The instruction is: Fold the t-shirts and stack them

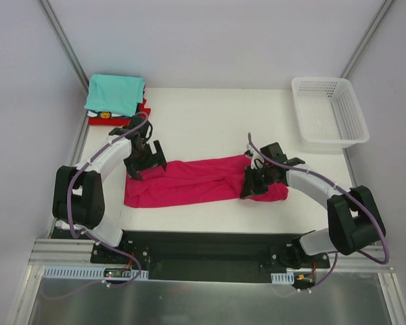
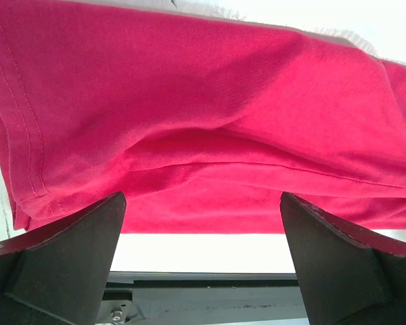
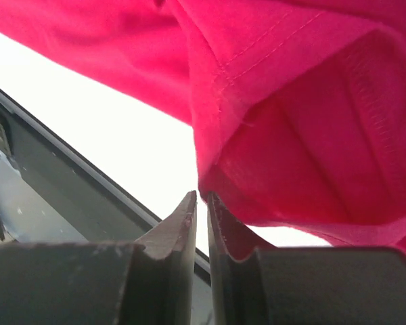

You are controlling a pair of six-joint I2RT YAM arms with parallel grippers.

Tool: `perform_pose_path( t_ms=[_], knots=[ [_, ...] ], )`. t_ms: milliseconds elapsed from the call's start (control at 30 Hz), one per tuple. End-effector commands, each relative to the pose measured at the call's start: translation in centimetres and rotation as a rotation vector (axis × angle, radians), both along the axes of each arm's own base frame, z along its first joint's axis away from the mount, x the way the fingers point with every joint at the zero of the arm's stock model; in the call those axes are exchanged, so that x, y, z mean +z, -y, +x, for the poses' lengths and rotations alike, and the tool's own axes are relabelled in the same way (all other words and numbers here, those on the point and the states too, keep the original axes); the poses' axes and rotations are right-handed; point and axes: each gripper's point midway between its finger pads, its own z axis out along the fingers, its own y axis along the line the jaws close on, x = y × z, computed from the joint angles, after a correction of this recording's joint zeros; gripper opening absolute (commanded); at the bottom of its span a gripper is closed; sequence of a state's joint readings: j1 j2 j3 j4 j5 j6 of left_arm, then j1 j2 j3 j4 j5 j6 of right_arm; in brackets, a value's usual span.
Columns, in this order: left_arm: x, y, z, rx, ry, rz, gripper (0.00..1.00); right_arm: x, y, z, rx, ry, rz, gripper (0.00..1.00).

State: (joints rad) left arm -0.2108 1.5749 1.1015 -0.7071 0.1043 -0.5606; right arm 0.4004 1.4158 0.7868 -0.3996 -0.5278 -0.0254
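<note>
The large magenta-pink t-shirt point(image 1: 189, 183) lies as a long folded band across the middle of the table. My left gripper point(image 1: 147, 162) hovers over its left end, open, with nothing between its fingers point(image 2: 74, 257); cloth point(image 2: 203, 122) fills the view beyond them. My right gripper point(image 1: 252, 184) is at the band's right end. Its jaws point(image 3: 201, 195) are almost together, pinching a hemmed edge of the shirt point(image 3: 291, 101) at their tips. A folded teal t-shirt point(image 1: 114, 93) tops a stack at the back left, with a red one point(image 1: 143, 112) under it.
A white mesh basket point(image 1: 328, 112) stands at the back right corner. The table's front edge and a black rail point(image 2: 203, 298) lie just beyond the shirt's near side. Frame posts rise at the back left and back right.
</note>
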Motion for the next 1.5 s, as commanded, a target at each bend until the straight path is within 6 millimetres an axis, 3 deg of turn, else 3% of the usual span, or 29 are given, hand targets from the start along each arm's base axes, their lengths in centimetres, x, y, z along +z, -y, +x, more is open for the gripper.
perform_pose_path(
  t_ms=[0, 200, 367, 567, 767, 967, 1300, 1467],
  knots=[
    [1.4, 0.4, -0.6, -0.005, 0.017, -0.011, 0.98, -1.8, -0.1, -2.8, 0.036, -0.043, -0.047, 0.15],
    [1.7, 0.4, -0.5, -0.010, 0.020, -0.003, 0.98, -3.4, -0.8, -4.9, 0.066, -0.083, -0.081, 0.20],
    [1.8, 0.3, -0.5, -0.012, 0.018, 0.002, 0.98, -3.0, -1.0, -4.5, 0.076, -0.066, -0.104, 0.23],
    [2.2, 0.2, -0.2, -0.022, 0.028, 0.012, 0.98, -0.5, -1.7, -2.4, 0.044, 0.021, -0.097, 0.24],
    [2.6, 0.3, 0.1, -0.026, 0.032, 0.013, 0.98, 2.7, -2.0, 1.2, -0.006, 0.117, -0.086, 0.24],
    [2.8, 0.0, 0.2, -0.033, 0.036, 0.027, 0.98, 3.4, -0.3, 3.4, -0.065, 0.137, -0.101, 0.24],
    [2.7, 0.3, 0.4, -0.036, 0.026, 0.018, 0.98, 1.6, 4.7, 6.6, -0.243, 0.090, -0.130, 0.24],
    [2.7, 0.2, 0.4, -0.035, 0.024, 0.017, 0.98, 1.4, 5.4, 7.8, -0.290, 0.074, -0.114, 0.26]
  ],
)
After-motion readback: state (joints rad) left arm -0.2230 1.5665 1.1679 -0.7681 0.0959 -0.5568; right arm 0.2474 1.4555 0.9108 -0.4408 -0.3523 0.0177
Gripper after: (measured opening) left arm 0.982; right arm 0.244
